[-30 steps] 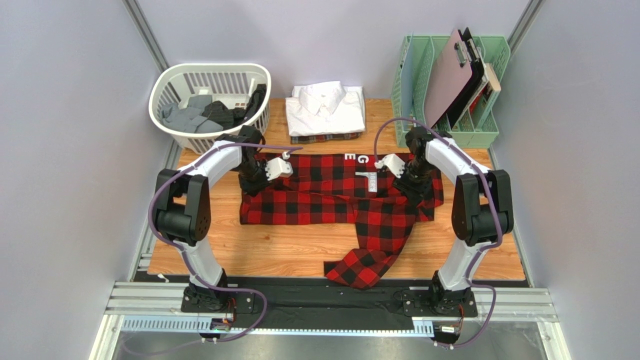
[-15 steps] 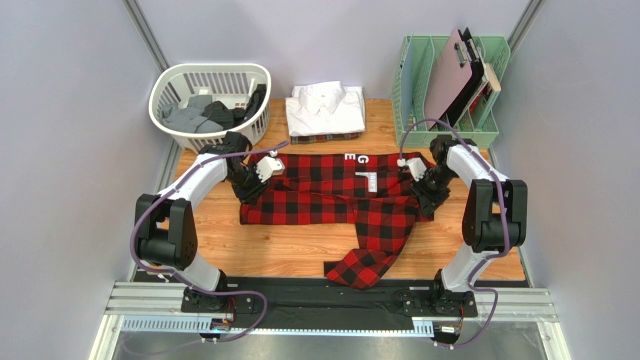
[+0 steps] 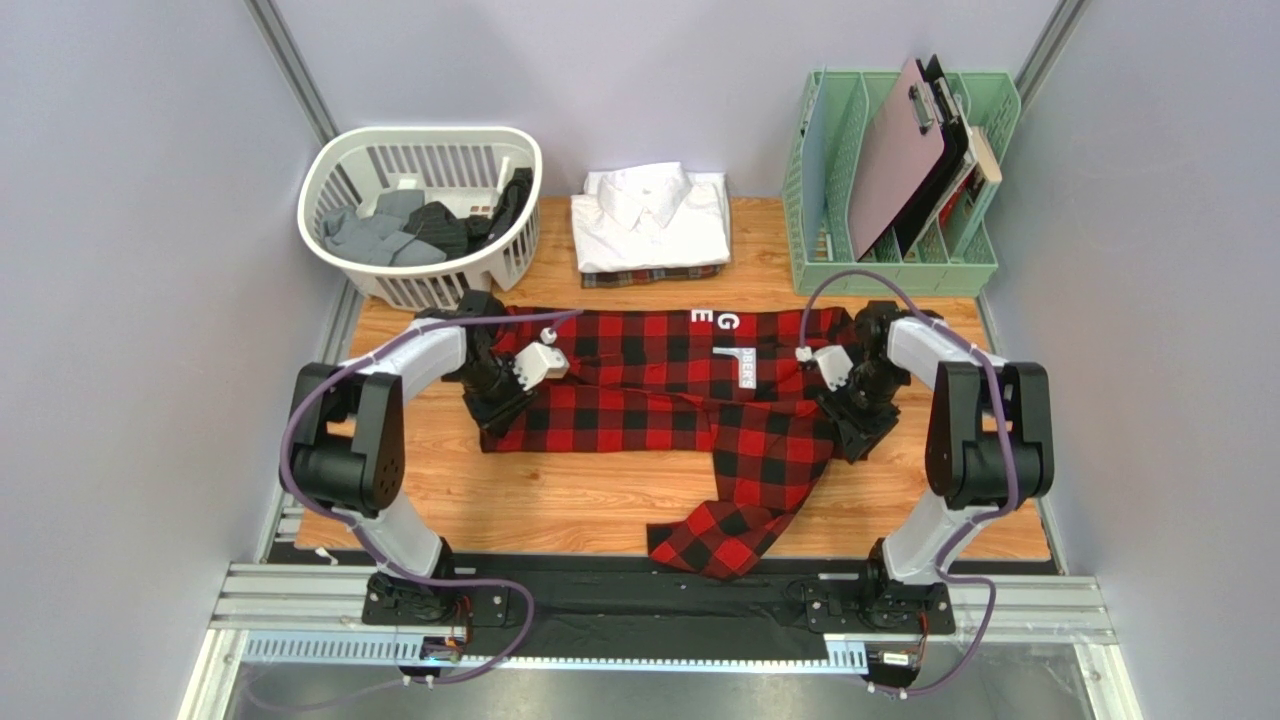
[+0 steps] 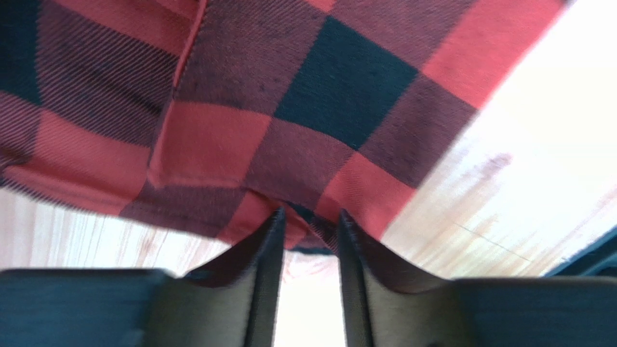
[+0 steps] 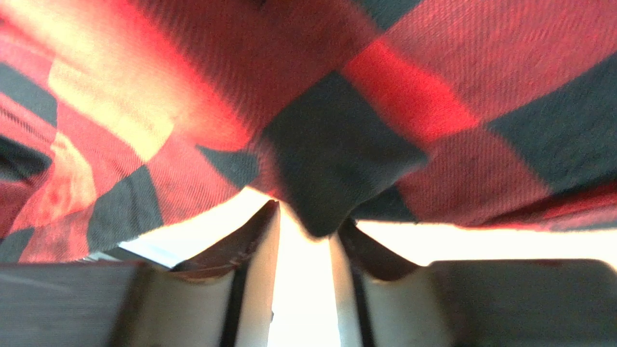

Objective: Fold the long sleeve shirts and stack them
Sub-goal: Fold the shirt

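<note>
Both arms have drawn toward the frame's bottom. The left gripper (image 4: 310, 217) and right gripper (image 5: 308, 213), nearly closed, each stand at the flannel shirt's edge, not gripping it. Shallow bites may slip mid-fold.

Top view bright and even, light soft from overhead, faint shadows, all sharp. Left wrist: table (image 4: 521, 144) blown out white at 3 o'clock, checked shirt (image 4: 290, 108) slightly soft, left gripper (image 4: 310, 215) dark at 6 o'clock. Right wrist: glare washing the cloth yellow at 10 o'clock, weave smeared, right gripper (image 5: 309, 215) backlit, blurred
</note>
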Robot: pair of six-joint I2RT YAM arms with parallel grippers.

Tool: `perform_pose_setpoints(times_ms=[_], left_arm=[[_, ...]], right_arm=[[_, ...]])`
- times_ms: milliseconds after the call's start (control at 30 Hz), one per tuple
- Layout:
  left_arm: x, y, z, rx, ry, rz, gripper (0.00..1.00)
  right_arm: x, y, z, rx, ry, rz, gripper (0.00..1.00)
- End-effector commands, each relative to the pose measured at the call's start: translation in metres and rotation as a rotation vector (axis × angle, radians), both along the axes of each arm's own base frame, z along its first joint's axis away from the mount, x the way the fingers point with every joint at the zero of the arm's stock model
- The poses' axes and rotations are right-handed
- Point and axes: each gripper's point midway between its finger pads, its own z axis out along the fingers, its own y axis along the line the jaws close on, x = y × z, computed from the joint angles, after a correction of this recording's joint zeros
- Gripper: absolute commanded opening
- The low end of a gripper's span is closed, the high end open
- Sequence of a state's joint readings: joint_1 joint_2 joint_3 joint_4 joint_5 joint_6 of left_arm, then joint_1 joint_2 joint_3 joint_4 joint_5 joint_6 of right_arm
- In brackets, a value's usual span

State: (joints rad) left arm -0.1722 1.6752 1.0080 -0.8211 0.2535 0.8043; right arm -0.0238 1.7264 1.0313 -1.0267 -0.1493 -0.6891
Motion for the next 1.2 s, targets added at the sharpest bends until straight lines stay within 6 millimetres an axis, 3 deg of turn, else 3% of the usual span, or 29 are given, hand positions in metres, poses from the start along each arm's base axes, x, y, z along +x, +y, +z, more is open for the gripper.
perform_pose_setpoints(times_ms=[0, 67, 133, 200, 267, 333, 400, 433, 500, 533, 567, 633, 667, 700, 800, 933, 1033, 1100, 1167], left_arm=[[0.005, -0.024, 0.045, -0.154, -0.124, -0.012, 0.46], [0.003, -0.037, 0.079, -0.242, -0.183, -0.017, 0.5], [-0.003, -0.052, 0.109, -0.345, -0.219, 0.001, 0.66], [-0.007, -0.065, 0.132, -0.428, -0.236, 0.015, 0.68], [-0.009, -0.07, 0.156, -0.482, -0.298, 0.031, 0.7], [-0.009, -0.075, 0.185, -0.56, -0.381, 0.077, 0.72], [-0.008, -0.073, 0.2, -0.6, -0.439, 0.14, 0.77], [-0.008, -0.074, 0.22, -0.648, -0.495, 0.194, 0.78], [-0.009, -0.069, 0.227, -0.658, -0.536, 0.267, 0.8], [-0.011, -0.067, 0.241, -0.685, -0.597, 0.287, 0.81], [-0.015, -0.067, 0.235, -0.708, -0.566, 0.358, 0.81], [-0.024, -0.068, 0.244, -0.753, -0.604, 0.374, 0.85], [-0.028, -0.068, 0.238, -0.776, -0.573, 0.434, 0.97], [-0.026, -0.063, 0.238, -0.769, -0.602, 0.477, 0.99], [-0.032, -0.051, 0.24, -0.752, -0.649, 0.553, 0.99], [-0.04, -0.046, 0.241, -0.707, -0.652, 0.531, 0.99], [-0.046, -0.049, 0.246, -0.713, -0.629, 0.509, 0.98], [-0.05, -0.052, 0.247, -0.72, -0.619, 0.478, 0.96], [-0.053, -0.054, 0.248, -0.725, -0.617, 0.454, 0.93]], right_arm=[[0.004, 0.005, 0.036, 0.051, -0.152, 0.08, 0.45], [0.008, 0.015, 0.069, 0.105, -0.274, 0.135, 0.5], [0.003, 0.024, 0.087, 0.131, -0.332, 0.222, 0.63], [-0.007, 0.054, 0.108, 0.162, -0.406, 0.374, 0.74], [-0.019, 0.077, 0.12, 0.189, -0.448, 0.464, 0.78], [-0.04, 0.112, 0.123, 0.233, -0.433, 0.589, 0.79], [-0.061, 0.144, 0.116, 0.265, -0.419, 0.727, 0.79], [-0.067, 0.152, 0.112, 0.266, -0.414, 0.763, 0.79], [-0.09, 0.174, 0.093, 0.264, -0.361, 0.865, 0.79], [-0.097, 0.18, 0.085, 0.256, -0.337, 0.893, 0.79], [-0.103, 0.185, 0.079, 0.238, -0.322, 0.899, 0.79], [-0.123, 0.206, 0.065, 0.226, -0.295, 0.993, 0.8], [-0.126, 0.211, 0.063, 0.217, -0.293, 1.012, 0.8], [-0.136, 0.221, 0.059, 0.218, -0.278, 1.025, 0.8], [-0.145, 0.24, 0.048, 0.216, -0.235, 1.017, 0.82], [-0.147, 0.245, 0.018, 0.158, -0.226, 1.027, 0.83], [-0.146, 0.247, 0.002, 0.134, -0.222, 1.015, 0.77], [-0.143, 0.246, -0.008, 0.107, -0.22, 1.012, 0.53], [-0.136, 0.249, -0.001, 0.118, -0.241, 0.997, 0.24]])
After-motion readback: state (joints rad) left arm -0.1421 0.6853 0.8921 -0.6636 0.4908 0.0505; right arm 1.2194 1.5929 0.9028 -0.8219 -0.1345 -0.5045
